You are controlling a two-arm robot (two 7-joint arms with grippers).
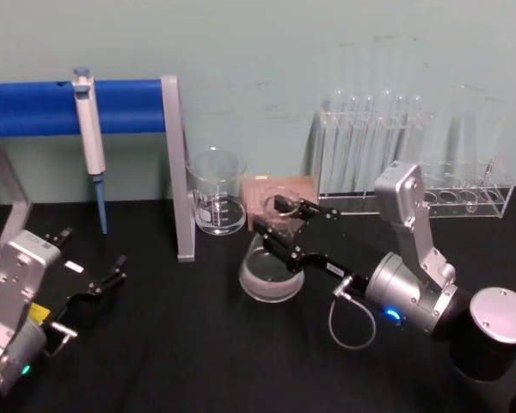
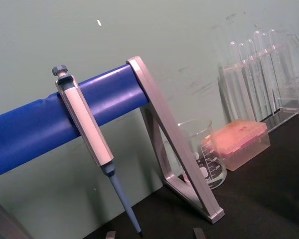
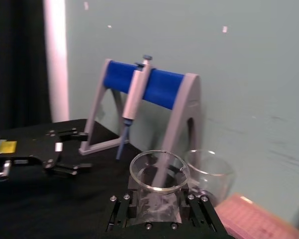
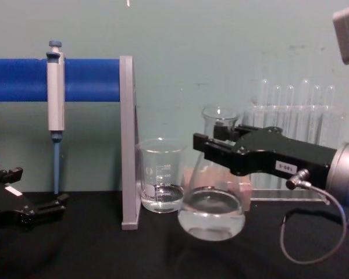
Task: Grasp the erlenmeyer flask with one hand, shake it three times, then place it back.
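The left gripper (image 1: 93,249) sits low over the black table (image 1: 181,344), well to the left of the right gripper, its fingers spread apart with nothing between them; in the chest view it (image 4: 38,187) shows at the left edge, a small white label on its body.

Just beyond the left gripper's fingertips a pipette (image 1: 89,129) hangs upright from the blue bar of a grey stand (image 1: 34,107), tip pointing down; the stand's grey upright (image 4: 127,139) rises between the two grippers.

A glass beaker (image 4: 160,180) with printed graduations and a little clear liquid stands just left of the right gripper's fingertips, close beside the stand's upright.

The right gripper (image 1: 279,225) reaches in from the right, its black fingers clamped on the narrow neck of the erlenmeyer flask (image 4: 212,209); the flask hangs upright below the fingers, wide base down, clear liquid pooled in it; the base is clear of the table. From the right wrist view the flask's flared rim (image 3: 159,172) stands above the fingers on either side.

Behind the right gripper lies a pink box (image 2: 236,144), close by the beaker; farther right, beyond its wrist, a clear rack of test tubes (image 1: 396,146) stands against the wall.
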